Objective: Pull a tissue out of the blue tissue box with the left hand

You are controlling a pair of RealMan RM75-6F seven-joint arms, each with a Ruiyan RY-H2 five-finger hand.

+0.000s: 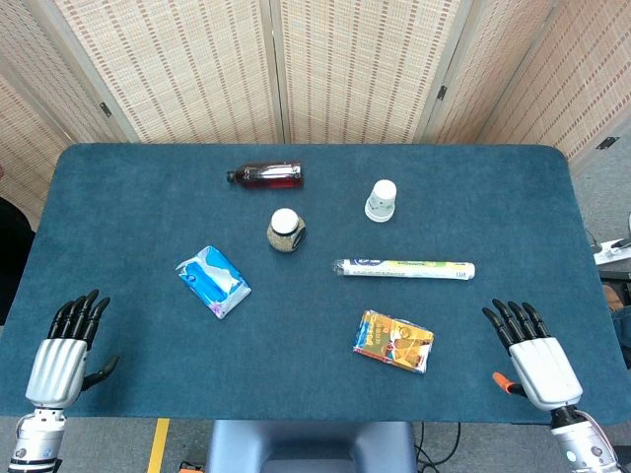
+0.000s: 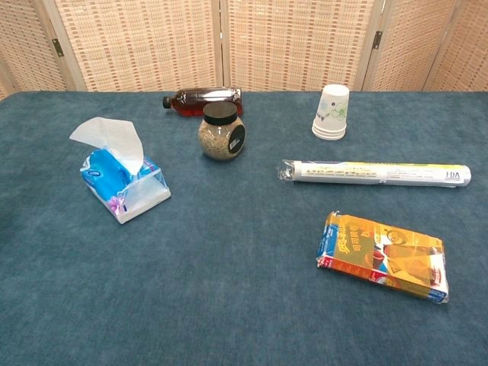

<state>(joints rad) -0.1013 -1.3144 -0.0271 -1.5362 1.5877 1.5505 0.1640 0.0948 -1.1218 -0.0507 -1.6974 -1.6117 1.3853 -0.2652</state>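
Observation:
The blue tissue box (image 1: 212,280) lies on the blue table left of centre, and a white tissue (image 2: 110,141) sticks up from the top of the blue tissue box (image 2: 122,187) in the chest view. My left hand (image 1: 69,345) is held above the near left edge of the table, fingers spread and holding nothing, well short of the box. At the near right edge my right hand (image 1: 530,352) is held the same way, empty with fingers apart. Neither hand shows in the chest view.
A glass jar with a black lid (image 1: 286,231) stands just beyond the box, with a brown bottle (image 1: 266,176) lying behind it. A paper cup (image 1: 381,200), a long white roll (image 1: 404,268) and an orange snack packet (image 1: 394,341) lie to the right.

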